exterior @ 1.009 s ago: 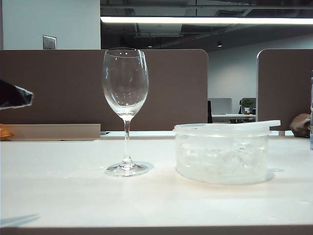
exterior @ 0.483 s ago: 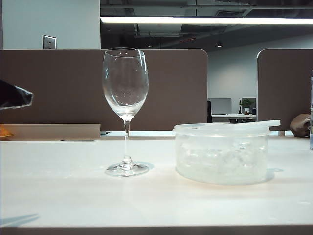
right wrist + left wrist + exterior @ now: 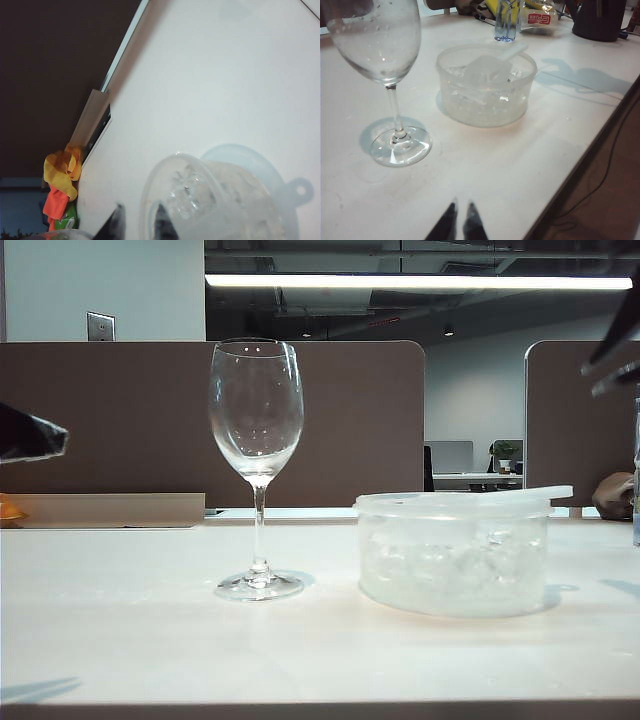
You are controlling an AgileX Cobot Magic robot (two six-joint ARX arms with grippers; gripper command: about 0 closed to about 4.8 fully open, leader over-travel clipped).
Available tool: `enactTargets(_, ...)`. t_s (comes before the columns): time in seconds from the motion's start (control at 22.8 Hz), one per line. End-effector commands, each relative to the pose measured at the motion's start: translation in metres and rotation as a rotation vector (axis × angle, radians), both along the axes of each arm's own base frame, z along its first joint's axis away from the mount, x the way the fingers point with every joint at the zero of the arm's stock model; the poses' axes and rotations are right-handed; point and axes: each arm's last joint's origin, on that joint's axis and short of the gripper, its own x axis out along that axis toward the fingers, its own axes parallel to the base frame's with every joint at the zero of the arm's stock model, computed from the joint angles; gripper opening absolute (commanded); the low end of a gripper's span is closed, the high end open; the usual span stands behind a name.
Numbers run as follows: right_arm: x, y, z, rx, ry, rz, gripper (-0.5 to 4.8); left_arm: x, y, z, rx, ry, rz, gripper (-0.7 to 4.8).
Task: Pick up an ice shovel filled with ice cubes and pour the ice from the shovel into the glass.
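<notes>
Scoop [image 3: 490, 67] is light, slick plastic in the tub [image 3: 485, 102]; I'd take its flat handle. Right hand [image 3: 135, 222] released above; left hand [image 3: 460, 225] nearly clenched, empty, parked near

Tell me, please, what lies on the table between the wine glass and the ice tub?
Nothing: in the exterior view bare tabletop separates the wine glass from the ice tub; the left wrist view agrees.

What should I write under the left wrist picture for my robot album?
Empty wine glass beside a tub of ice cubes holding the ice shovel; left gripper waits, fingers nearly together.
</notes>
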Motion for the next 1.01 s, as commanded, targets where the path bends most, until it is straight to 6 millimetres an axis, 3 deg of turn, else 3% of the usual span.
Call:
enactTargets(0.04,-0.007,0.000,-0.023,0.112,0.006,-0.060,0.84,0.000,0.000,0.001,-0.008,-0.003,0.000,0.29)
enactTargets(0.31,-0.033,-0.005,-0.064,0.226,-0.121,-0.181,0.86,0.000,0.000,0.001,-0.008,-0.004,0.000,0.29)
enactTargets(0.53,-0.052,-0.008,-0.094,0.248,-0.150,-0.239,1.18,0.000,0.000,0.001,-0.008,-0.004,0.000,0.29)
enactTargets(1.01,-0.050,-0.008,-0.088,0.275,-0.200,-0.262,1.18,0.000,0.000,0.001,-0.008,-0.004,0.000,0.29)
